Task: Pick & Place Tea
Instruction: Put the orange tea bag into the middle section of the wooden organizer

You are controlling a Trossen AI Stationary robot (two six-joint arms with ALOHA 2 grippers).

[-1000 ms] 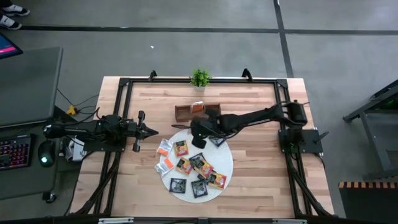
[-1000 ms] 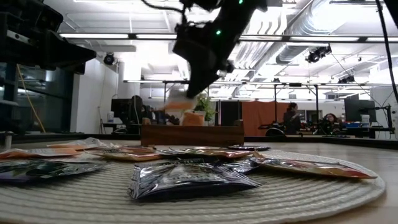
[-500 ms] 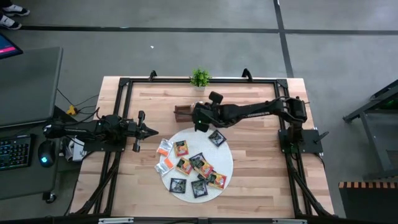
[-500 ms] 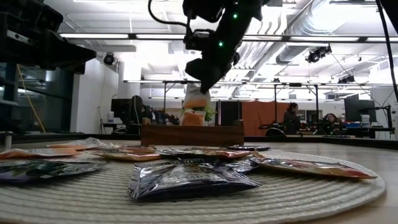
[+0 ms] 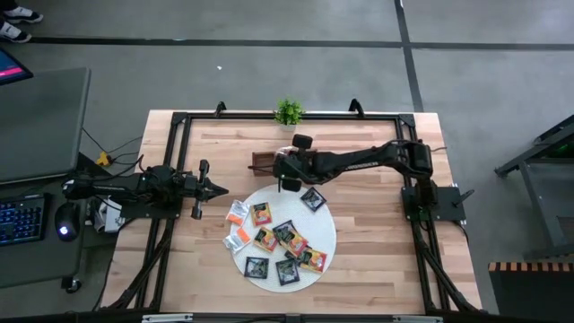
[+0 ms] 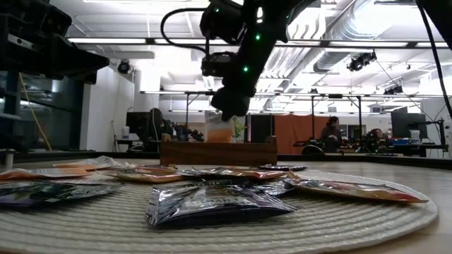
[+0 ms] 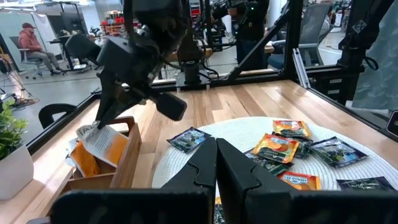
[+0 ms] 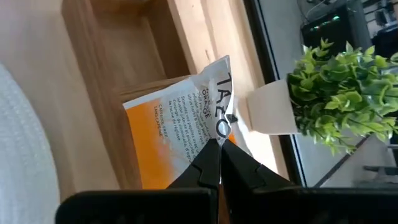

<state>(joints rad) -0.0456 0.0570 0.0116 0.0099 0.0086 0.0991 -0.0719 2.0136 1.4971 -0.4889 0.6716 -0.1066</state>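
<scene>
Pinching the top edge of an orange tea sachet (image 8: pixel 180 121), the right gripper (image 8: pixel 214 146) hung over the wooden tray (image 5: pixel 265 161) just above centre in the high view. Below it, more tea sachets (image 5: pixel 280 240) lay on the round white mat (image 5: pixel 325 229). The left gripper (image 5: pixel 218 188), fingers clenched and empty, waited at left.

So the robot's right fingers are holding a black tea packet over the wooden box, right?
Not quite. The tea sachet pinched in the right gripper is orange and white, not black; the right wrist view shows it best. The rest holds: the fingers are shut on it, and it hangs over the wooden tray.
</scene>
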